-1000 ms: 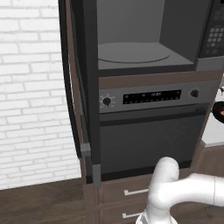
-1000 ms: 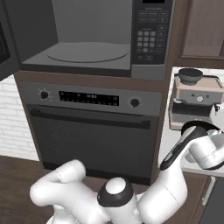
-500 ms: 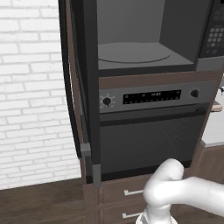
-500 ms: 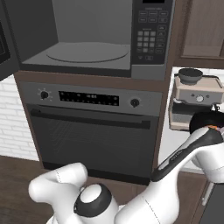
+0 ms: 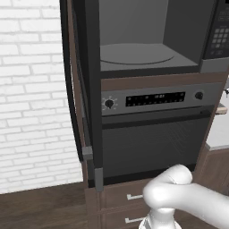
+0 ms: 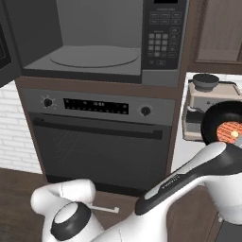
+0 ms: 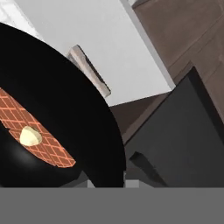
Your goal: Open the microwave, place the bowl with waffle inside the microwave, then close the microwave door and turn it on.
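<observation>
Microwave (image 6: pixel 94 42): we list it as a dark grey built-in box, cavity exposed, with a round turntable (image 6: pixel 94 56) lying flat on the cavity floor and a button keypad panel (image 6: pixel 163 35) at its right.

Microwave door (image 5: pixel 76 85): swung fully out to the left; in the left base view we see it edge-on as a tall dark slab in front of the white brick wall (image 5: pixel 31 89).

Oven (image 6: pixel 99 142): directly below the microwave, with a display strip, a knob at each end and a dark glass door.

Drawers (image 5: pixel 129 197): brown fronts with pale handles, under the oven.

Bowl (image 6: pixel 226 126): small, round, black, held up in the air to the right of the oven, in front of the coffee machine (image 6: pixel 208 106), tilted so that its inside faces the right base camera. It is outside the microwave, lower than the cavity and well to its right.

Waffle (image 7: pixel 37 135): orange, grid-patterned, lying in the bowl with a pale yellow pat on top.

Gripper (image 7: pixel 107 181): we note it at the bowl's rim, jaws drawn close and pinching that rim; the fingertips themselves are barely visible in the hand view.

Counter (image 7: pixel 109 48): white surface beyond the bowl, with the beige base of the coffee machine standing on it.
</observation>
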